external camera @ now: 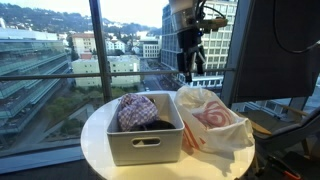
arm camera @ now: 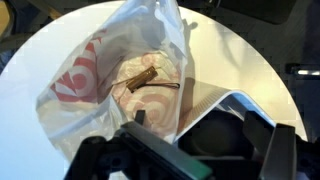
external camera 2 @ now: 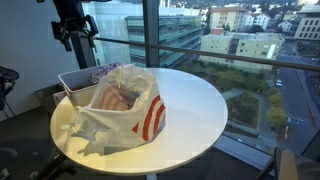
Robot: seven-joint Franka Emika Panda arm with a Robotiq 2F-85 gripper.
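Note:
On a round white table [external camera: 95,140] stands a white plastic bin [external camera: 145,143] with a plaid cloth [external camera: 135,110] and a dark cloth in it. Beside it, touching, lies an open white plastic bag with red rings [external camera: 212,128], and in the wrist view something brown [arm camera: 140,78] rests on pale fabric inside it. My gripper [external camera: 191,68] hangs open and empty well above the bin and bag. In an exterior view it is high at the table's far side [external camera 2: 75,28], over the bin [external camera 2: 78,85] and bag [external camera 2: 125,105]. The wrist view looks down on the bag [arm camera: 90,80] and the bin's rim [arm camera: 235,100].
A floor-to-ceiling window with a dark frame post [external camera: 98,45] stands right behind the table, with city buildings beyond. A chair or desk [external camera: 280,112] sits close to the table's side. The table top beyond the bag [external camera 2: 205,100] carries nothing.

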